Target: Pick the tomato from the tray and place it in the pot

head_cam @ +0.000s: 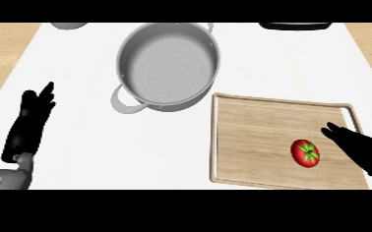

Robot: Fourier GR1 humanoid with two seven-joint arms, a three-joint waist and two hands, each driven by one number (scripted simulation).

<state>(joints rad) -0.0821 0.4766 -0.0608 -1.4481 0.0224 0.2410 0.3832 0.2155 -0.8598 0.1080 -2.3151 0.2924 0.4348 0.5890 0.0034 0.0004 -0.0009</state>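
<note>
While tomato (306,153) lies on tray (269,128) | white counter (80,108) | pot (169,67) apart | both hands (29,120) (354,142) straight-fingered, unladen

Illumination is bright, even and diffuse, with no discernible source direction. The white counter (181,142) shows only faint shadow beside the pot (169,66), whose metal interior carries soft gradient shading without hard glare. Focus is uniform edge to edge.

This was a kitchen: a white bench (87,59) edged in pale wood carried a large grey metal pot with loop handles (169,66), a rectangular wooden tray (254,142), and a red tomato with a green stem (305,153).
</note>
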